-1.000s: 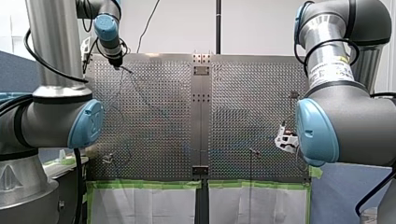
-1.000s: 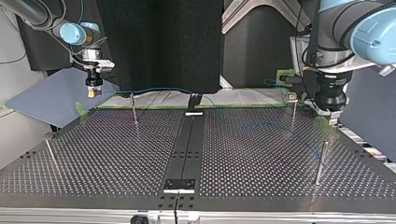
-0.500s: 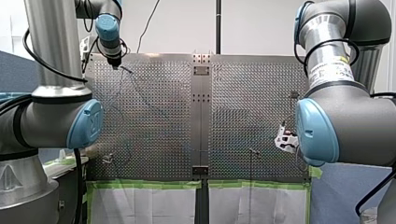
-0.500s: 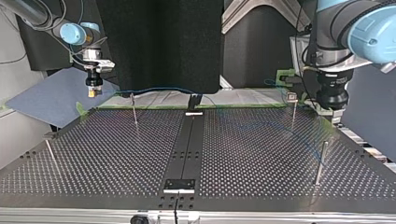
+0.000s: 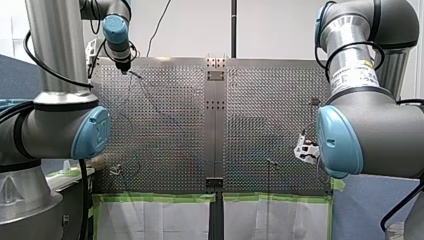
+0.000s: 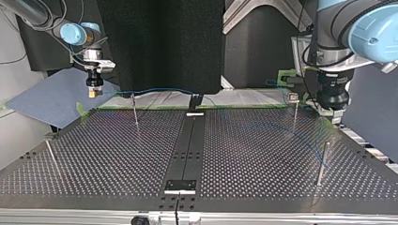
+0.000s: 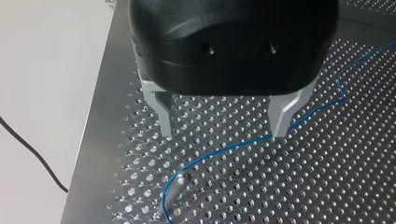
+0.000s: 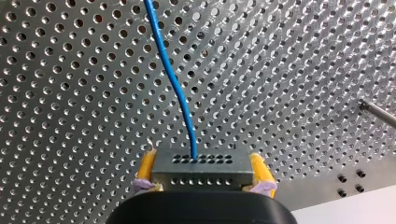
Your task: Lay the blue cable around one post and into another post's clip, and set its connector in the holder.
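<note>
Gripping the connector (image 8: 201,176) between yellow pads (image 8: 147,167), my right pincer (image 8: 203,168) holds it above the table (image 8: 303,70); the blue cable (image 8: 169,70) runs ahead from it. My left pincer (image 7: 223,133) hangs open, cable passing beneath one finger.

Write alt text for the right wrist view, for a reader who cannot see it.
My right gripper, with yellow pads, is shut on a grey metal connector block; a thin blue cable runs from the block ahead of the gripper over the perforated metal table. A slim metal post stands apart from the cable.
</note>
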{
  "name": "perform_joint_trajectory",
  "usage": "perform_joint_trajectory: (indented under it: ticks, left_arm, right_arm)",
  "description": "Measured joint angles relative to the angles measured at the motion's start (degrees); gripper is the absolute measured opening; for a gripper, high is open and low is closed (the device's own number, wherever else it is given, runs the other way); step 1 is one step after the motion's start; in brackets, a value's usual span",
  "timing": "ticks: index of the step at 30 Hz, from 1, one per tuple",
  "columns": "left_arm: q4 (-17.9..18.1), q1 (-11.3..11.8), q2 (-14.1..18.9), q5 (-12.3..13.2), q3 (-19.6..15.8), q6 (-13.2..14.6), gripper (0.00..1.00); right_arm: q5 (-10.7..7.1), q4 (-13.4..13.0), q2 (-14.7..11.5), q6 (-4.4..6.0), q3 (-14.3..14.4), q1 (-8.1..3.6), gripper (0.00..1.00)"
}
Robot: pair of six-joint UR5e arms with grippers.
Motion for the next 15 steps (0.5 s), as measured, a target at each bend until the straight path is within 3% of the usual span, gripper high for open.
perform_joint_trajectory:
  ticks: [5, 15]
  left_arm:
    - [0.7, -0.2, 0.0, 0.7, -0.9, -0.1, 1.0]
    - [5.1, -1.0, 0.7, 5.2, -5.4, 0.0, 1.0]
  right_arm:
    - [0.0, 0.0, 0.0, 0.03, 0.0, 0.01, 0.0]
    - [-0.08, -0.2, 0.0, 0.03, 0.0, 0.0, 0.0]
